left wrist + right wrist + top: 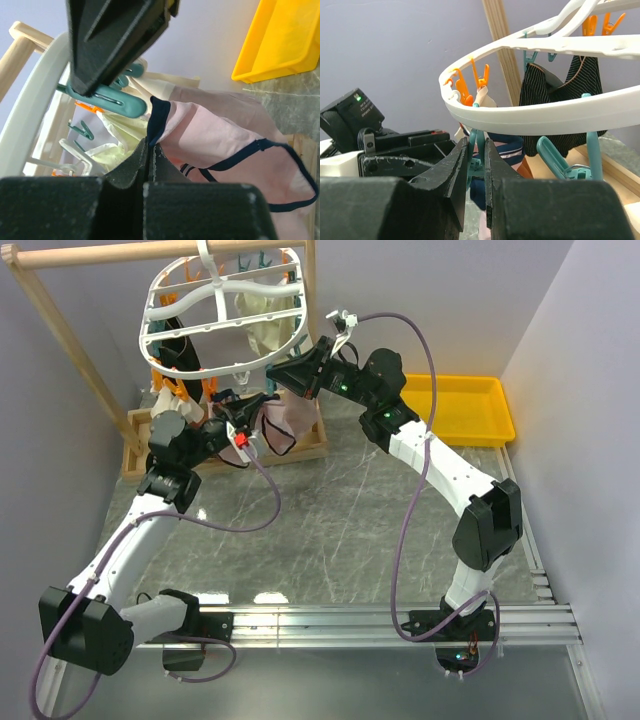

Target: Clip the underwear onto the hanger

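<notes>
1. I find the left gripper (pixel 151 150) pressed fully together, pinching the dark navy waist trim of the underwear (pixel 225 140).
2. The underwear hangs from that pinch just below the front rim of the hanger (pixel 530 117). Its pale pink body spreads away from the fingers, and one navy-edged leg opening droops lowest. In the top view it sits between the two grippers, above the wooden base of the rod frame (pixel 60 330).
3. I find the right gripper (pixel 476 142) closed to a narrow gap on a teal clothespin (pixel 122 101) that dangles from the hanger rim. In the left wrist view, the clip's jaw end sticks out from under the black fingers, just beside the trimmed edge of the underwear.
4. I cannot tell from these views whether the clothespin's jaw is spread, or whether it touches the fabric.
5. The hanger hangs by its hook from the wooden rod and sits tilted.
6. Orange clothespins (pixel 462 87) hang from the rim near the right gripper.
7. A black pinstriped garment (pixel 555 90) and a cream garment (pixel 265 325) hang under the rack.
8. A yellow tray (pixel 460 410) sits on the grey marbled table at the far right, well apart from both grippers.
</notes>
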You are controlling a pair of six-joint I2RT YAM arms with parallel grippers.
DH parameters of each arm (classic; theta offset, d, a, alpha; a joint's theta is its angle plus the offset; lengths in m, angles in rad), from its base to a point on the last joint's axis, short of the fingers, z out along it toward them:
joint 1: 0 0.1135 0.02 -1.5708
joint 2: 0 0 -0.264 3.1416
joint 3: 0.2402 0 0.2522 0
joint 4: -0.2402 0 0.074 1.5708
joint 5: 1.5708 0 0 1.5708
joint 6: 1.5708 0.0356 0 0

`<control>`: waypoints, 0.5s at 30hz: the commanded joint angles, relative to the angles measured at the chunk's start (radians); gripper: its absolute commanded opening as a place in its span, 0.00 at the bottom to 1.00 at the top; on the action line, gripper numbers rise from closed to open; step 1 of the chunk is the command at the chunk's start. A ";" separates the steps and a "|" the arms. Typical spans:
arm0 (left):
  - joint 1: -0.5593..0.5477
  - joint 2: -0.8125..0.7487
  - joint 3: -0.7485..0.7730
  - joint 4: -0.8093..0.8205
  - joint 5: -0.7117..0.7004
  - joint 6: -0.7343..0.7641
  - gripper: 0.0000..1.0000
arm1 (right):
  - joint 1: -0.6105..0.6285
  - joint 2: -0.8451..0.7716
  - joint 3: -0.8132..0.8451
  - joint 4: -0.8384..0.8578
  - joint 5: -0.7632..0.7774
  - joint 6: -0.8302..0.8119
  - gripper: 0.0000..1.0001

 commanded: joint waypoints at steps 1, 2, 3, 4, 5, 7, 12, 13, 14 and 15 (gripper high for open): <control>0.003 0.009 0.069 -0.006 0.052 0.007 0.00 | -0.003 -0.004 0.000 0.056 -0.057 -0.002 0.00; 0.003 0.015 0.074 -0.003 0.055 -0.007 0.00 | -0.004 -0.003 0.000 0.051 -0.060 -0.006 0.00; 0.005 0.020 0.086 -0.006 0.055 -0.010 0.00 | -0.004 -0.001 -0.001 0.054 -0.062 -0.008 0.00; 0.003 0.021 0.091 -0.009 0.058 -0.008 0.00 | -0.004 0.000 -0.001 0.054 -0.063 -0.011 0.00; 0.005 0.028 0.095 -0.015 0.060 -0.013 0.00 | -0.004 -0.001 -0.003 0.053 -0.065 -0.014 0.00; 0.005 0.035 0.114 -0.034 0.061 -0.005 0.00 | -0.003 -0.001 -0.004 0.054 -0.071 -0.019 0.00; 0.003 0.044 0.134 -0.052 0.061 -0.002 0.00 | -0.004 -0.004 -0.011 0.057 -0.080 -0.031 0.00; 0.003 0.046 0.135 -0.052 0.064 -0.010 0.00 | -0.001 -0.006 -0.011 0.056 -0.079 -0.040 0.00; 0.003 0.048 0.141 -0.057 0.064 -0.014 0.00 | -0.001 -0.006 -0.014 0.057 -0.079 -0.043 0.00; 0.003 0.049 0.144 -0.057 0.063 -0.018 0.00 | 0.000 -0.006 -0.015 0.057 -0.079 -0.045 0.00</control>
